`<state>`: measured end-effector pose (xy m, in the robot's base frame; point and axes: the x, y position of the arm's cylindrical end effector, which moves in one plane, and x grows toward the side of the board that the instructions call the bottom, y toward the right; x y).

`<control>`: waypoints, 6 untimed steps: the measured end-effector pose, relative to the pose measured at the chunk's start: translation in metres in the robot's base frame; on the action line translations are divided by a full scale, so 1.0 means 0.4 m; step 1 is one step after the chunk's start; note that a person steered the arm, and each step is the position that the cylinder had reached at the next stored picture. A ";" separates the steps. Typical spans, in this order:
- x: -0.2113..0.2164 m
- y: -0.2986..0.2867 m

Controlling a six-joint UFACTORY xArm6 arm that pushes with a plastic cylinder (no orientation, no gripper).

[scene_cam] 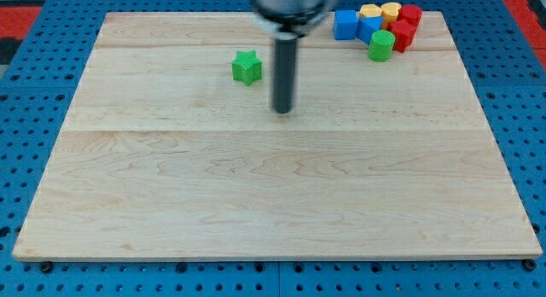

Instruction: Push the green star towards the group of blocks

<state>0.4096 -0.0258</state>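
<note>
The green star (246, 67) lies on the wooden board (256, 186) near the view's top, left of centre. My tip (282, 110) is on the board just right of the star and slightly below it, a small gap apart. The group of blocks sits at the view's top right: two blue blocks (345, 24) (369, 28), a yellow block (370, 10), another yellow block (390, 12), a red block (411, 15), another red block (403, 35) and a green cylinder (381, 45). They touch each other.
The board rests on a blue perforated table (34, 84). The arm's dark round end (293, 8) hangs over the view's top centre, between the star and the group.
</note>
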 end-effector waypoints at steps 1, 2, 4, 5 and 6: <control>-0.037 -0.110; -0.138 -0.088; -0.183 -0.074; -0.206 -0.117; -0.238 -0.091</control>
<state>0.3144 -0.0621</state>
